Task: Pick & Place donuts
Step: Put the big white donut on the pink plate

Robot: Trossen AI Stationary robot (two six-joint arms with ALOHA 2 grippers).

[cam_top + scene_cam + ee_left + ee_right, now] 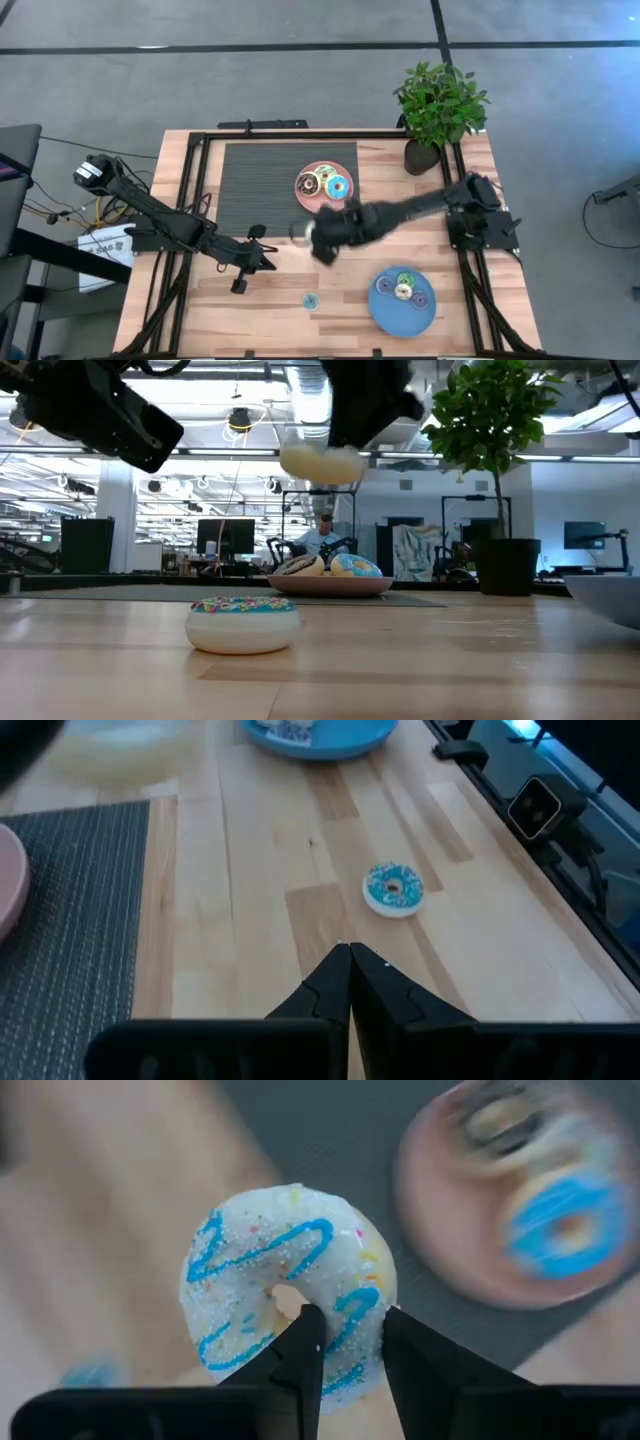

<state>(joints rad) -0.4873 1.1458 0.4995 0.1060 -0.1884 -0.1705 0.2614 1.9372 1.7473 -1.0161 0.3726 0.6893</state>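
Note:
My right gripper (318, 236) hovers over the table's middle, shut on a white donut with blue drizzle (285, 1290), seen lifted in the low view (320, 462). My left gripper (262, 258) waits shut just left of it, above the wood, touching nothing; its fingers (350, 960) point toward a small blue-iced donut (394, 888) lying flat on the table (311, 300). A pink plate (312, 168) on the dark mat carries three donuts. A blue plate (385, 316) near the front right holds four more. My right gripper holds the white donut by one side of its ring (352, 1342). One finger (305, 1342) sits inside the hole and the other (405, 1350) outside the rim. It comes from above, and the donut is lifted clear of the table, roughly level.
A potted plant (440, 105) stands at the far right corner. The dark ribbed mat (265, 185) covers the far middle of the table. Black frame rails (196, 190) run along the left and right sides. Bare wood lies between the mat and the near edge.

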